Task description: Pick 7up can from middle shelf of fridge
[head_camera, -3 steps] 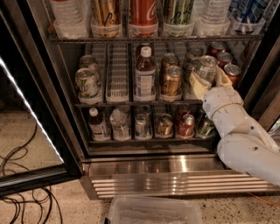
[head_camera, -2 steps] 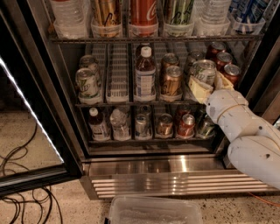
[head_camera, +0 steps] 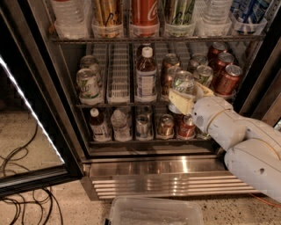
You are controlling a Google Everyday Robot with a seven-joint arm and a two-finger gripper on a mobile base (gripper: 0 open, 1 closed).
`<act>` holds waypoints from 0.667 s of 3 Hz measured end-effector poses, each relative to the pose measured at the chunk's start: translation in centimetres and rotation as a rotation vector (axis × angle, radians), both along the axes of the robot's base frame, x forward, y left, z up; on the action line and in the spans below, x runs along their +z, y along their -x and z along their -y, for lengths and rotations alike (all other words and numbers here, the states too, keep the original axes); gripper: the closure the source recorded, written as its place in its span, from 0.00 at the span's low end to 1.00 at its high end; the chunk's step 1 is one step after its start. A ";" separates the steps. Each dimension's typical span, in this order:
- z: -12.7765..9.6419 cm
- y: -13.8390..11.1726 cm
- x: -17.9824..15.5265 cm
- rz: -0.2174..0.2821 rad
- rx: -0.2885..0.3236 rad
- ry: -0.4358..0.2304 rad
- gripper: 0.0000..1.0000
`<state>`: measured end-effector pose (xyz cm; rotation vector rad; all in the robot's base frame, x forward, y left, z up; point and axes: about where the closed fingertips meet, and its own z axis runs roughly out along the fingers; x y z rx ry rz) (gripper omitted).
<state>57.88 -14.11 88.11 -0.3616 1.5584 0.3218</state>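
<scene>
Middle shelf [head_camera: 118,104]: three red cans [head_camera: 228,79], two gold-brown cans [head_camera: 169,65], one bottle [head_camera: 145,79], one claw [head_camera: 189,94] on a 7up can [head_camera: 183,81].

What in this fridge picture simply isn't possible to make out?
Camera view:
- Lower half of the silvery-white, green-marked aluminium drink can: covered by the pale two-finger claw shut around it, at the dark wire middle shelf.
- Tall red can on the top tier: cut off by the top edge.
- Clear plastic bin on the floor: cut off by the bottom edge.
- Right end of the lowest tier: hidden behind the white robot arm.
</scene>
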 end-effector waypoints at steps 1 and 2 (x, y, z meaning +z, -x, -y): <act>-0.7 0.3 0.1 -0.008 0.031 -0.004 1.00; -0.7 0.3 0.1 -0.008 0.031 -0.004 1.00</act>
